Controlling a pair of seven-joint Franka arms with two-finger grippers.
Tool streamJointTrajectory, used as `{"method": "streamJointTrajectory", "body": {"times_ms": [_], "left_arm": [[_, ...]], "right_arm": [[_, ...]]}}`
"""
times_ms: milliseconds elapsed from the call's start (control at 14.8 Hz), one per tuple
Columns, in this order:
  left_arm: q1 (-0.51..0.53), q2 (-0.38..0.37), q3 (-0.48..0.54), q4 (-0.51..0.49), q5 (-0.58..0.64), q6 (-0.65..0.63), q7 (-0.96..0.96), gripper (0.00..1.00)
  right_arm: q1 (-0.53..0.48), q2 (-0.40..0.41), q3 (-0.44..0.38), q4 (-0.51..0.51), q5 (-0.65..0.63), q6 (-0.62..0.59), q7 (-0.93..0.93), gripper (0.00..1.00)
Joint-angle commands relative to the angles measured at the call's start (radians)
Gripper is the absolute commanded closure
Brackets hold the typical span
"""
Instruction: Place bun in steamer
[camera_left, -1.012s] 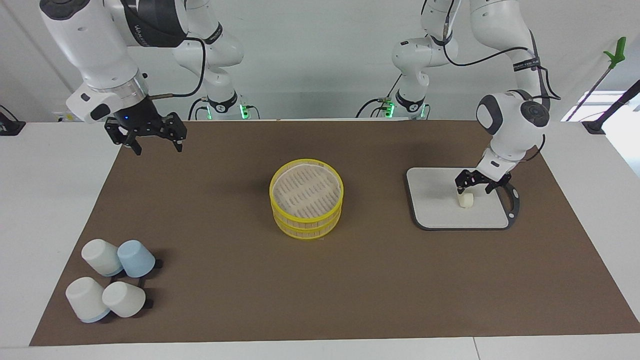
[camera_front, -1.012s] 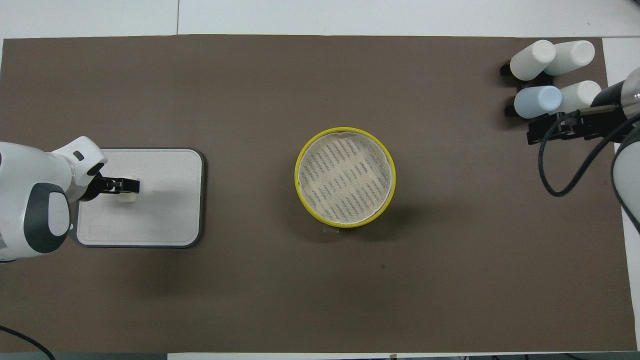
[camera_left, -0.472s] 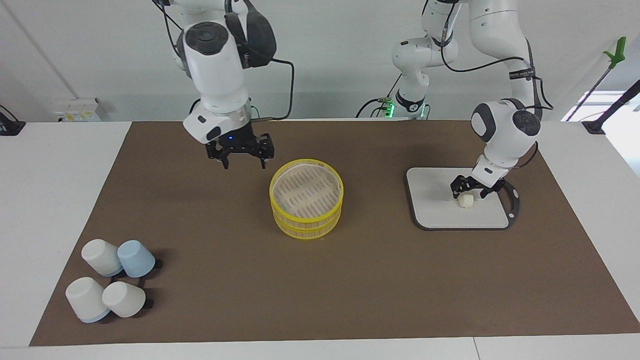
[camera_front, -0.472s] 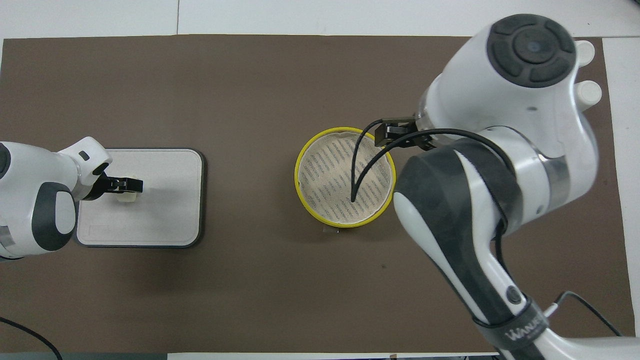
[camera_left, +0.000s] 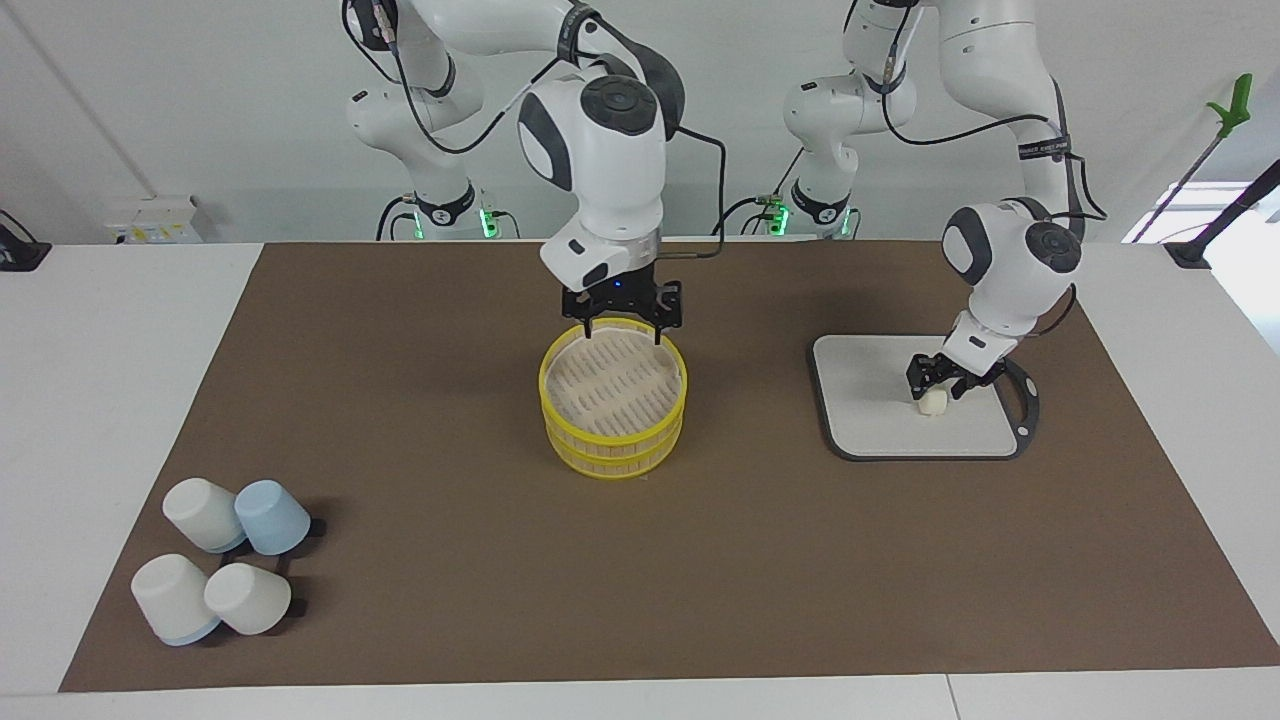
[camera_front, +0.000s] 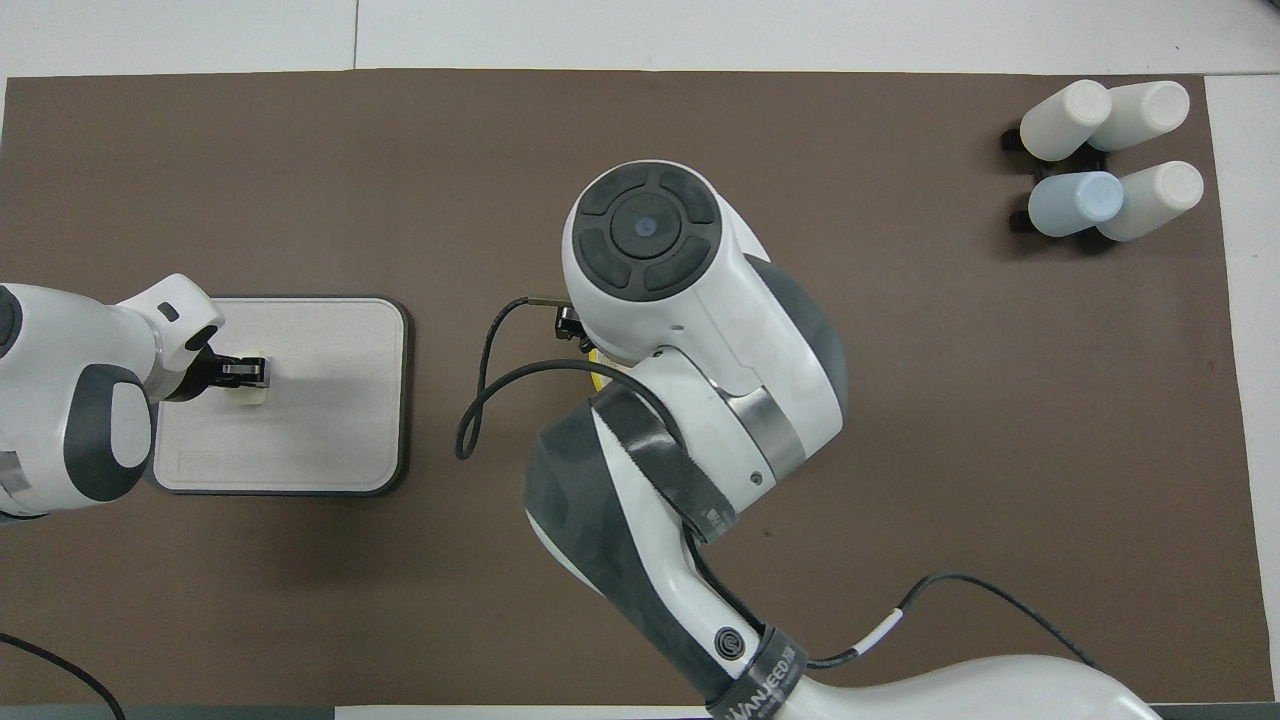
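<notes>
The bun (camera_left: 932, 402) is a small cream-white lump on the grey board (camera_left: 870, 420) toward the left arm's end of the table. My left gripper (camera_left: 938, 388) is down at the bun, closing on it, and the bun still rests on the board. The bun (camera_front: 256, 396) and the left gripper (camera_front: 248, 372) also show in the overhead view. The yellow two-tier steamer (camera_left: 613, 400) stands mid-table with nothing in it. My right gripper (camera_left: 621, 326) is open well above the steamer. In the overhead view the right arm hides nearly all of the steamer.
Several upturned pale cups (camera_left: 225, 570) lie grouped toward the right arm's end of the table, farther from the robots than the steamer, and show in the overhead view (camera_front: 1105, 145). A brown mat (camera_left: 420, 480) covers the table.
My right gripper swept from the right arm's end of the table to over the steamer. My left gripper lowered onto the bun and its fingers drew in around it.
</notes>
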Motion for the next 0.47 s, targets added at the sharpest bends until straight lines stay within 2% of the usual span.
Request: {"method": "streamJointTrajectory", "body": {"times_ms": [0,67,202,405], "left_arm": [[-0.01,0.0,0.0,0.02,0.013,-0.035,-0.052,0.73],[-0.013,0.003,-0.002,0.063,0.009,-0.079,-0.075,0.73],[-0.031,0.002,-0.004,0.19,0.003,-0.252,-0.125,0.72],[-0.06,-0.009,-0.007,0.316,-0.004,-0.443,-0.211,0.72]], "right_arm": [[0.052,0.088,-0.01,0.092,0.009,0.005,0.064,0.07],[0.072,0.102,-0.009,0.092,0.005,0.028,0.079,0.08],[0.078,0.11,-0.006,0.073,0.009,0.126,0.084,0.09],[0.086,0.108,-0.004,0.005,0.009,0.194,0.083,0.09]]}}
